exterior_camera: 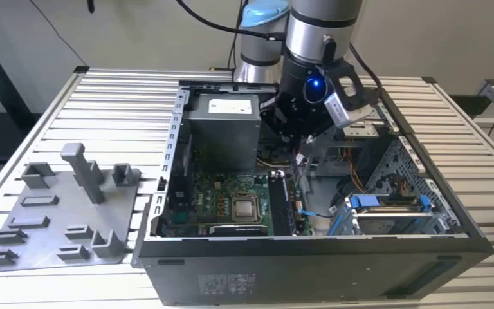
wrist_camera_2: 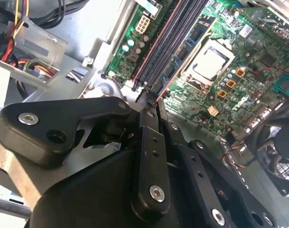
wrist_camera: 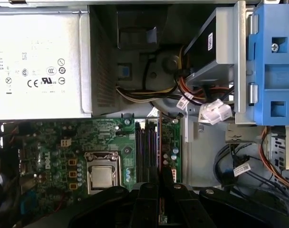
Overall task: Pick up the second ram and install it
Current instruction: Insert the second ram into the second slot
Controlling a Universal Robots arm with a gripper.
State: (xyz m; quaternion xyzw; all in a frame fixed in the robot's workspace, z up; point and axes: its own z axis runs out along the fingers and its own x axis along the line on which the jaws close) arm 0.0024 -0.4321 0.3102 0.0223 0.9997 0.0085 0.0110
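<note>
The arm reaches straight down into the open computer case [exterior_camera: 178, 129]. Its gripper [wrist_camera_2: 151, 102] is pinched narrow on the second ram [wrist_camera: 159, 142], held edge-down over the memory slots [wrist_camera: 147, 152] at the motherboard's [wrist_camera: 63, 142] three o'clock side.

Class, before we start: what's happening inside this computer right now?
A robot arm reaches down into an open computer case. Its claw is at the motherboard's memory slots, right at the end of a memory stick standing edge-up there. Whether the stick is fully seated cannot be told.
</note>
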